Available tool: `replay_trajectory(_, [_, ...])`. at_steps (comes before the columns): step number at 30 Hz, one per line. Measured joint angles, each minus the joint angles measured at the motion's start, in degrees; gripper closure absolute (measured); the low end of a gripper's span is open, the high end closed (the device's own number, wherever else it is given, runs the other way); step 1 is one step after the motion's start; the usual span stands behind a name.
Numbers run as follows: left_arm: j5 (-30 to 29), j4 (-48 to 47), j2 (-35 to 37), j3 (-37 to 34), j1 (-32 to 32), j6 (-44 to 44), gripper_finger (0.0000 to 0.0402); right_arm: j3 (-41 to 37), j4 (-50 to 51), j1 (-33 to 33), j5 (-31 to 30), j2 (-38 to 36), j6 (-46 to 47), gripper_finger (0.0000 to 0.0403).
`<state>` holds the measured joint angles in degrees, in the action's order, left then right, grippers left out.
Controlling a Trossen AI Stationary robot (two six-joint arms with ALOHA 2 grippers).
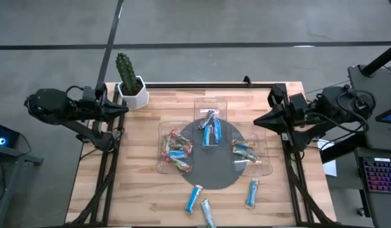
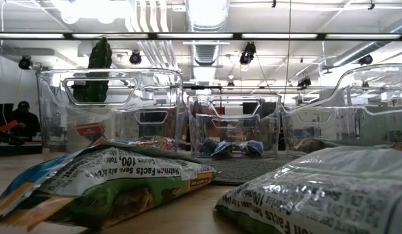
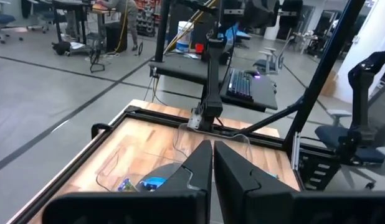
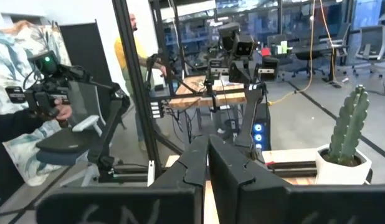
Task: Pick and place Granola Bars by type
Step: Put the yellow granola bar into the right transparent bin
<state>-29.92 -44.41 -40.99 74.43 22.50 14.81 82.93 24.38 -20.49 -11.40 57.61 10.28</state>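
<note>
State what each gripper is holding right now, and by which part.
Nothing is held. The left gripper waits at the table's left edge and the right gripper at its right edge, both shut and empty, away from the granola bars.

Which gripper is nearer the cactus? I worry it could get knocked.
Left. The left gripper sits at the table's left edge, just beside the cactus; the right gripper waits across the table at its right edge.

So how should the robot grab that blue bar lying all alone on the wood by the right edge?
The flat blue wrapped bar lies alone on the bare wooden table, just outside the dark round mat. Best guess: the right hand comes straight down from above and pinches across the narrow middle, fingers on the two long edges. Nothing crowds its sides, and the wrapper ends look flimsy.
</note>
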Motion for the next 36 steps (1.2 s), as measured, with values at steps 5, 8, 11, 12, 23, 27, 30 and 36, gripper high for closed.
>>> replay_trajectory(5, [0.0,-0.2,0.2,0.0,0.0,0.0,0.0402,8.2,5.4,0.0,0.1,5.3,-0.3,0.0394])
replay_trajectory(8, [0.0,-0.3,0.4,0.1,0.0,0.1,0.0401,12.2,5.9,0.0,0.8,8.0,-0.4,0.0394])
replay_trajectory(11, [0.0,-0.3,0.7,0.0,0.0,0.2,0.0401,15.8,5.9,0.0,3.5,10.6,-0.5,0.0394])
replay_trajectory(12, [0.0,-0.3,0.8,0.0,0.0,0.3,0.0402,17.0,6.1,0.0,4.2,11.4,-0.7,0.0394])
replay_trajectory(23, [0.0,-0.2,0.9,0.0,0.0,0.3,0.0402,32.7,16.9,0.0,11.0,22.3,-1.5,0.0394])
replay_trajectory(27, [0.0,-0.2,0.9,0.0,0.0,0.3,0.0402,38.3,22.5,0.0,11.7,26.6,-1.5,0.0394])
replay_trajectory(30, [0.0,-0.2,0.9,0.0,0.0,0.3,0.0402,42.1,26.7,0.0,11.8,29.4,-1.8,0.0394])
replay_trajectory(36, [0.0,-0.2,0.9,0.0,0.0,0.3,0.0402,48.6,33.4,-0.7,11.9,34.3,-6.3,0.0394])
